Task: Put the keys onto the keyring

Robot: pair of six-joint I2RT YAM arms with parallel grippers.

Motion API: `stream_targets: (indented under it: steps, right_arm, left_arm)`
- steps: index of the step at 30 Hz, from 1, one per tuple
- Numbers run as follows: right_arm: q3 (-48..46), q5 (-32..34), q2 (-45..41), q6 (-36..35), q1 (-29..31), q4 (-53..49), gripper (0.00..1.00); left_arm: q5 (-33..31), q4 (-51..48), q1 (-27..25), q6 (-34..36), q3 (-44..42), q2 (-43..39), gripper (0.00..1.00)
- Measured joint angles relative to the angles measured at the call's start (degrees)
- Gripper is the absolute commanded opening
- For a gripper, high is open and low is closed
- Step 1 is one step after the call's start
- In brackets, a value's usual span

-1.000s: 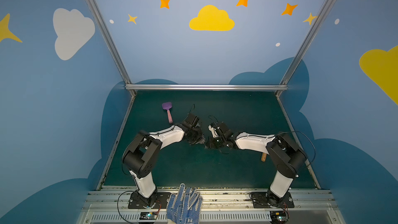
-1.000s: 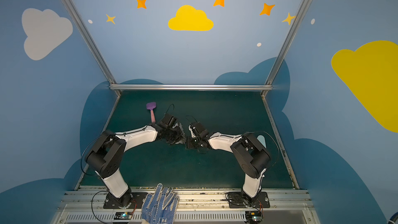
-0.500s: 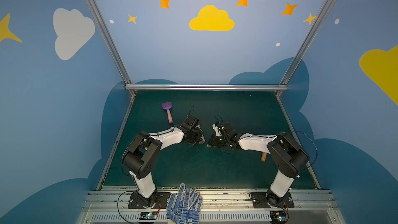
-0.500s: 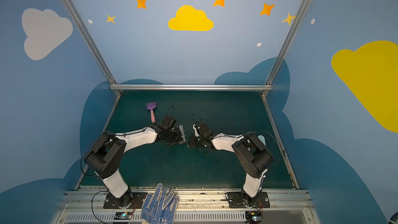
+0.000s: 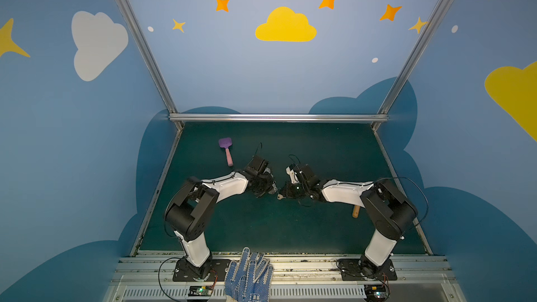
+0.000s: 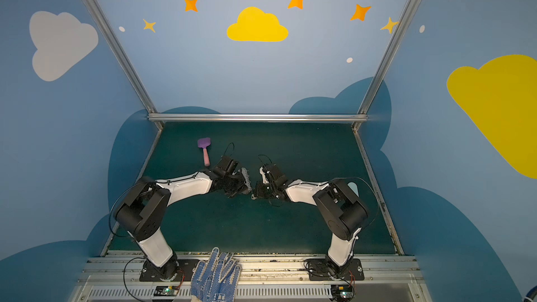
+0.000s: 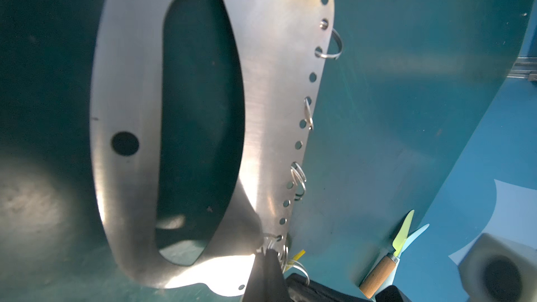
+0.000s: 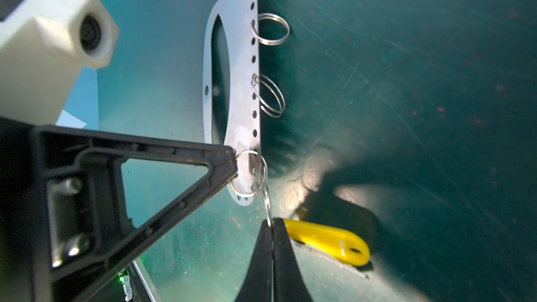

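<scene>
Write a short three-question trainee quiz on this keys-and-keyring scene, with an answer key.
1. True or false: the right gripper is open.
2. Multiple choice: the tag on the keys is A red, B yellow, C green.
3. Fill in: the keyring is held at its end by the ___ gripper.
Key: 1 false; 2 B; 3 left gripper.

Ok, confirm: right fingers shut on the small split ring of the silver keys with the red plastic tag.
Wrong colour: the plastic tag is yellow, per the right wrist view. The right fingers are shut on that small split ring.
</scene>
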Motion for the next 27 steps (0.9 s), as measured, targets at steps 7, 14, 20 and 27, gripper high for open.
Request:
stream_targets:
  steps: [7, 14, 20, 27]
  right_arm:
    - [-0.24, 0.24, 0.0, 0.0, -0.04, 0.02, 0.0]
    - [-0.57, 0.46, 0.0, -0.02, -0.04, 0.37, 0.0]
    - [-0.81, 0.55, 0.0, 0.0, -0.04, 0.52, 0.0]
    - [-1.53, 1.2, 0.0, 0.17, -0.11, 1.79, 0.0]
  left_arm:
    - [-0.02, -0.04, -0.26, -0.02, 0.0, 0.0, 0.04]
    - [0.0, -0.04, -0.39, -0.22, 0.0, 0.0, 0.04]
    - [0.02, -0.02, -0.55, -0.39, 0.0, 0.0, 0.04]
    - [0.0, -0.02, -0.63, -0.42, 0.0, 0.0, 0.04]
